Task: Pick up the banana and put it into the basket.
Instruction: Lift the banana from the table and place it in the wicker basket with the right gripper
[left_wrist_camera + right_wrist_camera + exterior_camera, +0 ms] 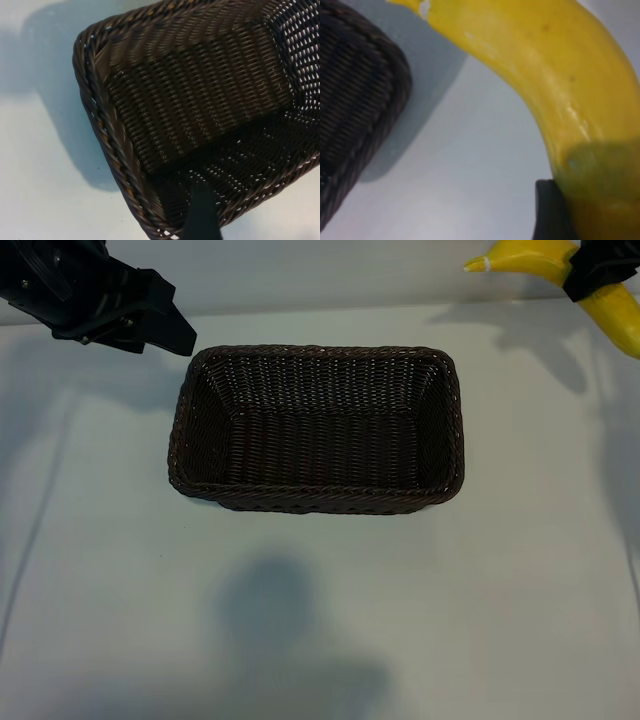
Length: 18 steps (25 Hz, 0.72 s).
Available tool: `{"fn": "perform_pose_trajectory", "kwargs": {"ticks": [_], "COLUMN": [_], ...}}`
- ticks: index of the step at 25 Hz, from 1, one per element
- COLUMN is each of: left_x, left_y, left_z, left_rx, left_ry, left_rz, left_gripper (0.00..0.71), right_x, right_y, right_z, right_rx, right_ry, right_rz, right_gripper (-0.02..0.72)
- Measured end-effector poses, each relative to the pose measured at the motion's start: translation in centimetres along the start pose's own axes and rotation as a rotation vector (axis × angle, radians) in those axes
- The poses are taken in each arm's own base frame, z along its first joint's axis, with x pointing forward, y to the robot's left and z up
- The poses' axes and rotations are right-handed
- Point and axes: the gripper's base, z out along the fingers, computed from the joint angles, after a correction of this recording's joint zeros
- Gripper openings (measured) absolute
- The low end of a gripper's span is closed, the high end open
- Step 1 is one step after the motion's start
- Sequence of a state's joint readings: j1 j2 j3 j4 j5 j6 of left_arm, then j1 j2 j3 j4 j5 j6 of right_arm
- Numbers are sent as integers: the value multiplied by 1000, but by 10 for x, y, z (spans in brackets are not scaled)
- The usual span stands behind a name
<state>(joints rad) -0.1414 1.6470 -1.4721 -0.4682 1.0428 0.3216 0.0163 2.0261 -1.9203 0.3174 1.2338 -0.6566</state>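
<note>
The dark brown woven basket [315,502] stands in the middle of the white table with nothing in it. The yellow banana [525,256] hangs in the air past the basket's far right corner, its pale stem tip pointing toward the left arm. My right gripper [598,275] is shut on the banana's middle. The right wrist view shows the banana [545,65] close up against one dark finger [547,210], with the basket's corner [355,100] beside it. My left gripper [165,330] hovers open and holds nothing by the basket's far left corner. One of its fingers [202,215] shows over the basket's rim [95,105].
The white table [320,620] spreads all round the basket, with a soft shadow on it in front. Nothing else lies on it.
</note>
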Motion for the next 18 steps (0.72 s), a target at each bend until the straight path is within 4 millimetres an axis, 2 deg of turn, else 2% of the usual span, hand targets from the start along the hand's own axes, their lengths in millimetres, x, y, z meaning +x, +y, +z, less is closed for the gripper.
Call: {"fn": "perform_pose_trajectory", "kwargs": {"ticks": [6, 18], "left_x": [0, 0], "left_y": [0, 0], "left_z": [0, 0], "left_rx": [-1, -1], "left_ry": [-1, -1], "left_rz": [2, 4], "left_gripper": [595, 595], "right_x": [-11, -31], "right_y": [23, 73], "right_z": [-2, 10], "right_rx": [-16, -67], "right_ry": [-11, -9], "right_rz": [-78, -194], "right_gripper": [417, 416]}}
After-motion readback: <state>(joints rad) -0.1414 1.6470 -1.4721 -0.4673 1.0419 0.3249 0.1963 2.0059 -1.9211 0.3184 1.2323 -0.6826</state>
